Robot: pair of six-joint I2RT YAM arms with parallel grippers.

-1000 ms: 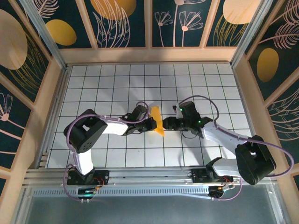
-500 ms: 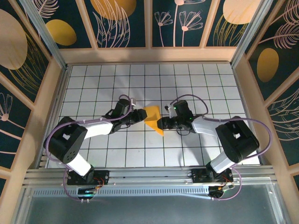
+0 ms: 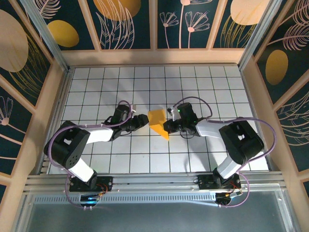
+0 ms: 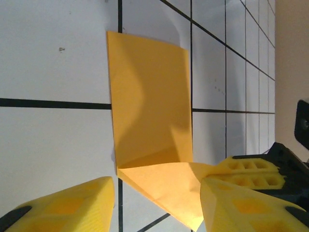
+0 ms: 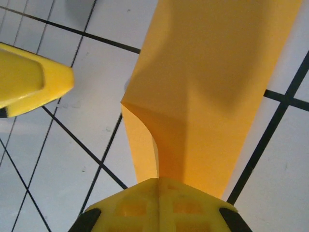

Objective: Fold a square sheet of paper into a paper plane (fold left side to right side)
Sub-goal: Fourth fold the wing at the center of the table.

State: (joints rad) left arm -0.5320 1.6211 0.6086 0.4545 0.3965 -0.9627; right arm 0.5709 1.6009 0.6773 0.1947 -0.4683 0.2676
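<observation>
Right gripper [image 3: 167, 127] has now clamped the square sheet of paper [image 3: 157, 122] at the middle of the table [image 3: 96, 82]; left gripper [image 3: 143, 120], clenched a second ago, stands released beside it. Bare tiles reach every edge.

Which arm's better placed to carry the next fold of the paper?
Right, likely. The right fingers are shut on the paper; the left fingers stand open at its other side, gripping nothing.
</observation>
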